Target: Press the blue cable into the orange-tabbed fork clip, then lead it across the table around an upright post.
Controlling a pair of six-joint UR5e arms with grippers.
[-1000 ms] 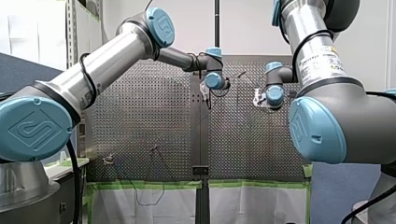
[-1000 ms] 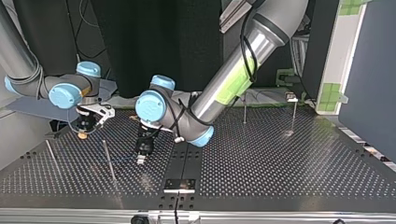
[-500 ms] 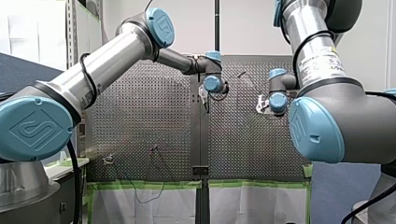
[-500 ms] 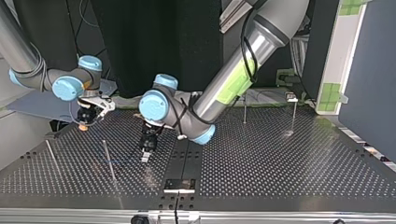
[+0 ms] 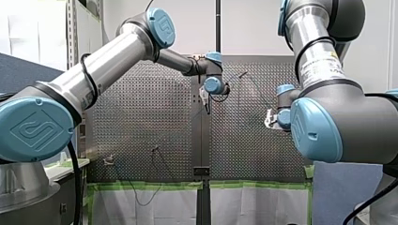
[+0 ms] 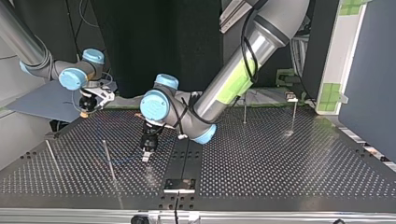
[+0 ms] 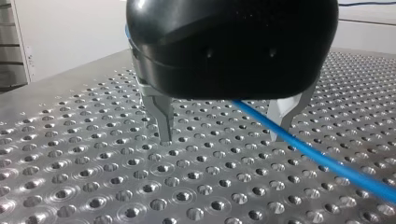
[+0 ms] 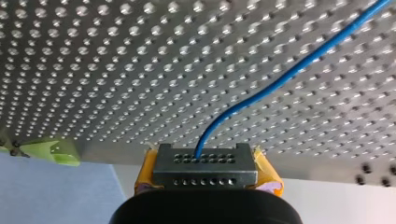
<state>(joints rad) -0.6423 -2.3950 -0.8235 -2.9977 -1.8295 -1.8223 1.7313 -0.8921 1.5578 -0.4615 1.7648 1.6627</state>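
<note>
While my right gripper (image 8: pixel 205 161) pinches the blue cable (image 8: pixel 299 65), it runs between the wide-spread fingers (image 7: pixel 161 116) of my left gripper (image 7: pixel 222 137).

My left gripper (image 6: pixel 146 156) hangs over the table (image 7: pixel 93 186), where the blue cable (image 7: pixel 327 161) lies low between its spread fingers. On the side toward my right gripper (image 6: pixel 85 111) a thin upright post (image 6: pixel 109 159) stands near, with a second post (image 6: pixel 52 156) beyond. On the left gripper's other side the plate lies open; the far posts (image 6: pixel 244 109) stand well apart.
</note>
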